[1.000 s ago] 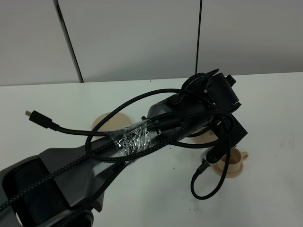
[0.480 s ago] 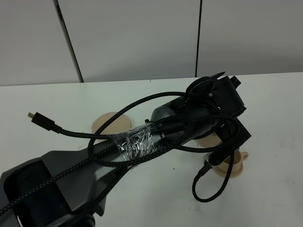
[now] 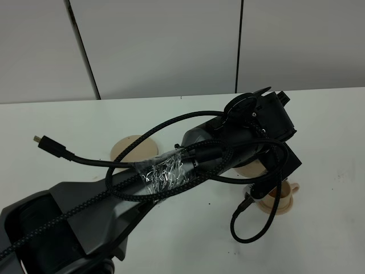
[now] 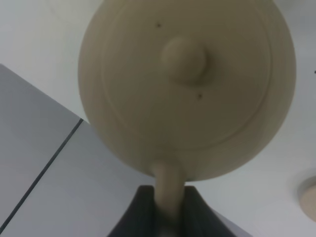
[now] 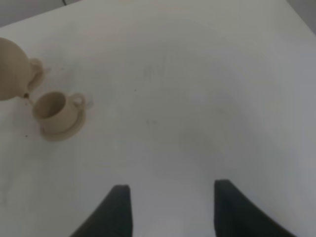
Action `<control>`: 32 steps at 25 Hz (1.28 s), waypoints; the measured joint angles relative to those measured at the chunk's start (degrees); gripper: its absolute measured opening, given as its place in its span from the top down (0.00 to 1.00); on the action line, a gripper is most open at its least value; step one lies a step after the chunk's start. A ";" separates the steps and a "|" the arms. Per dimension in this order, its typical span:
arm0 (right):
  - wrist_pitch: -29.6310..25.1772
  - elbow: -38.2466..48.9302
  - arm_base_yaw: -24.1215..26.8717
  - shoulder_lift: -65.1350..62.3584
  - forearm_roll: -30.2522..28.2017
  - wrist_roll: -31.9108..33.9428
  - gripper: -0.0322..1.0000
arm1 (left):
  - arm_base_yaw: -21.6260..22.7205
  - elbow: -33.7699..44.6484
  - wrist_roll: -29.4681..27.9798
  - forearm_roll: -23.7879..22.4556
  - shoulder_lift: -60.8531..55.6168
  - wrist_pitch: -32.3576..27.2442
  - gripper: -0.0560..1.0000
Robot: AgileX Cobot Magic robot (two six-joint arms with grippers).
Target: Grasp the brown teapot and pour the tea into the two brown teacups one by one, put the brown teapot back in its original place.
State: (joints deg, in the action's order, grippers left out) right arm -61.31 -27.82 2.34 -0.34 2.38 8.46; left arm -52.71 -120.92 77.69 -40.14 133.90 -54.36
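Observation:
The brown teapot [image 4: 187, 84] fills the left wrist view, and my left gripper [image 4: 169, 210] is shut on its loop handle [image 4: 168, 185]. From the high camera only a beige patch of the teapot [image 3: 251, 166] shows under the left wrist, held above the table at the right. One teacup [image 3: 279, 196] stands on its small saucer [image 3: 288, 206] just beside it. In the right wrist view the tilted teapot [image 5: 12, 69] has its spout right over that teacup [image 5: 51, 106]. The other teacup is hidden. The wide saucer [image 3: 132, 148] lies bare. My right gripper [image 5: 173, 212] hangs open over bare table.
My left arm [image 3: 114, 194] with its looping black cables [image 3: 188, 123] stretches diagonally across the white table [image 3: 68, 120] and covers much of it. A loose cable end [image 3: 43, 141] sticks out to the left. A grey panelled wall stands behind the table.
My left wrist has shifted a little to the right with the teapot, closer over the teacup. In the last half second it has hardly moved.

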 joint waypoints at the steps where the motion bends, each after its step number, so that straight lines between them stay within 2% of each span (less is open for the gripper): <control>1: 0.00 0.00 0.00 0.00 0.00 0.00 0.60 | 0.00 0.00 0.00 -0.05 0.00 0.00 0.79; 32: 0.00 0.00 0.00 0.00 0.00 0.00 0.60 | -0.06 0.00 0.19 -0.81 0.00 1.15 0.79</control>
State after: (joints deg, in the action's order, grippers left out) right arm -61.31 -27.82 2.34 -0.34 2.38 8.46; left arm -52.78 -120.92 77.88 -40.95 133.90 -53.21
